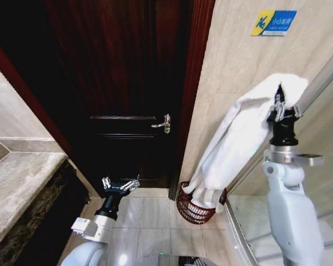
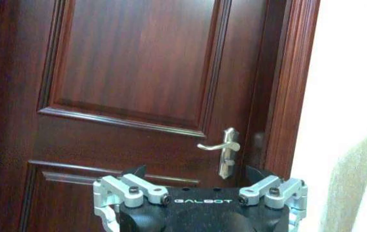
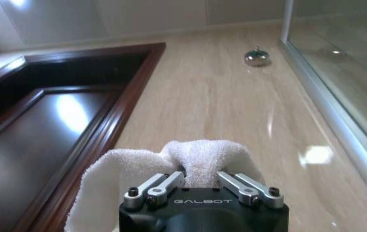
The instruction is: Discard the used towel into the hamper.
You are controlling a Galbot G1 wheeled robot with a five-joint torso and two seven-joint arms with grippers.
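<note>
High at the right of the head view, my right gripper is shut on the top of the white towel. The towel hangs in a long fold down the beige wall. Its lower end reaches the rim of the hamper, a small dark red-brown open-weave basket on the floor beside the door frame. In the right wrist view the towel bunches between the closed fingers of the right gripper. My left gripper hangs low at the left, open and holding nothing, and faces the door in the left wrist view.
A dark wooden door with a silver lever handle is shut straight ahead. A stone counter runs along the left. A glass shower partition stands at the right. Pale floor tiles lie between the arms.
</note>
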